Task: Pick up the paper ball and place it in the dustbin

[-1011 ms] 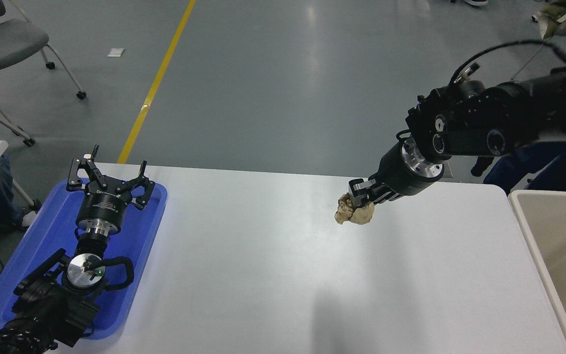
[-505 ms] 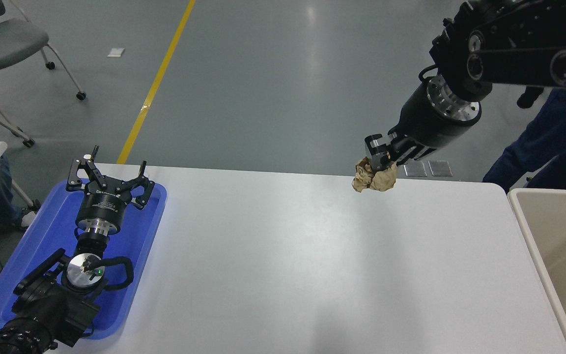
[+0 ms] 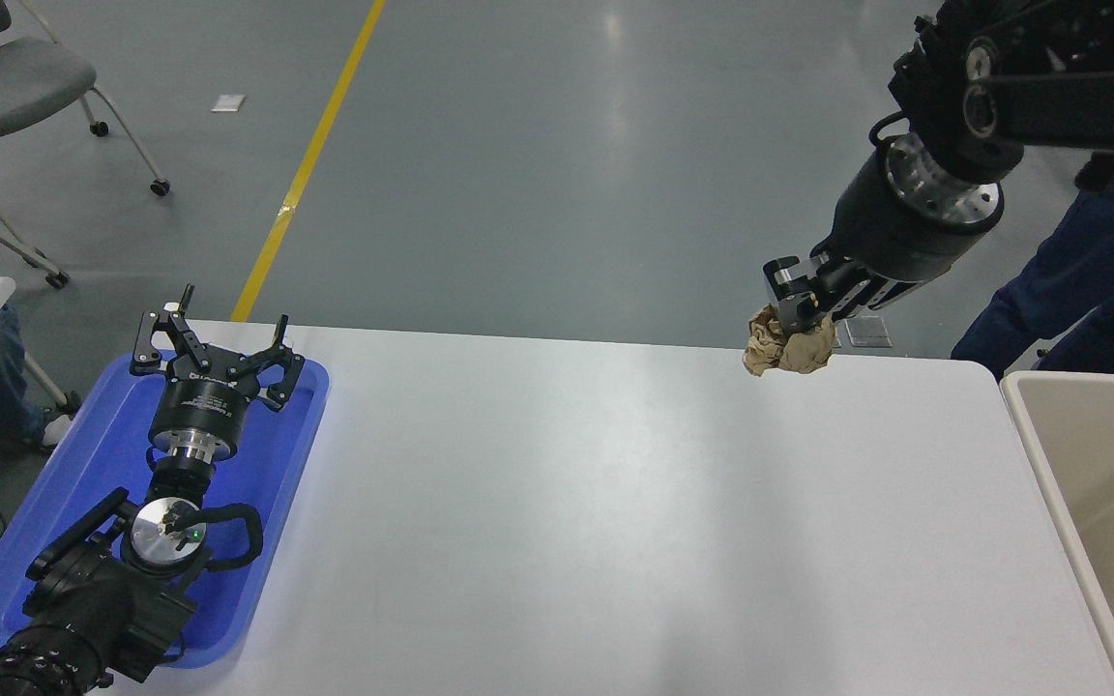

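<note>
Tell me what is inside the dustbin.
Only part of the dustbin shows at the right edge: bare pale walls, nothing visible inside. Its bottom and far side lie outside the picture. The paper ball hangs in the right gripper.

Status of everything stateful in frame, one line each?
Paper ball: held in the right gripper, off the table.
Right gripper: shut on the paper ball, short of the dustbin.
Dustbin: at the table's right edge, open top, visible part empty.
Left gripper: open, parked over the blue tray.
</note>
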Robot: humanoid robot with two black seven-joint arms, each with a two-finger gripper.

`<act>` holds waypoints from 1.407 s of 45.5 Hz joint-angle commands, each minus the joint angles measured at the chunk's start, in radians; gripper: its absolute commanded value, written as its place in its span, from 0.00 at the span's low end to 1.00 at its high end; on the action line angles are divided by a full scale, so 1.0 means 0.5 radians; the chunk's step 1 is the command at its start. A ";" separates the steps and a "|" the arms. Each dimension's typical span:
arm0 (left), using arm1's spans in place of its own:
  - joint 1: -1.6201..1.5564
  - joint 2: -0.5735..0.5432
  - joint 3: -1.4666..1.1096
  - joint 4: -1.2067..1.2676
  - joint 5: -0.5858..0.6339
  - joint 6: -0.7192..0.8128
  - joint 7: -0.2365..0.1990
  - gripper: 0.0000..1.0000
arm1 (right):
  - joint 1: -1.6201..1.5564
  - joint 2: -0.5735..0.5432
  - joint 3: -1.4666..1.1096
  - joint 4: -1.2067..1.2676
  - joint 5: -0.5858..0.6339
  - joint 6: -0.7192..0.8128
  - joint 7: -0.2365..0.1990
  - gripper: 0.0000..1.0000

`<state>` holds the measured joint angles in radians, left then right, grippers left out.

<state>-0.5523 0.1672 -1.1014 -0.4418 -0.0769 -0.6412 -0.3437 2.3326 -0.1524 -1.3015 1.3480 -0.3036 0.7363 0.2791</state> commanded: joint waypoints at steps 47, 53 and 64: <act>0.000 -0.003 0.000 0.000 -0.003 0.003 -0.003 1.00 | -0.806 -1.613 0.136 -0.818 -1.166 -0.058 0.080 0.00; 0.000 -0.003 0.000 0.000 -0.003 0.003 -0.003 1.00 | -0.882 -1.616 0.201 -0.843 -1.169 -0.098 0.080 0.00; 0.000 -0.003 0.000 0.000 -0.003 0.003 -0.003 1.00 | -1.057 -1.607 0.241 -0.907 -1.169 -0.264 0.080 0.00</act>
<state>-0.5522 0.1657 -1.1014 -0.4418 -0.0782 -0.6396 -0.3448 1.8898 -0.9513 -1.2089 0.9394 -0.8844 0.6662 0.3181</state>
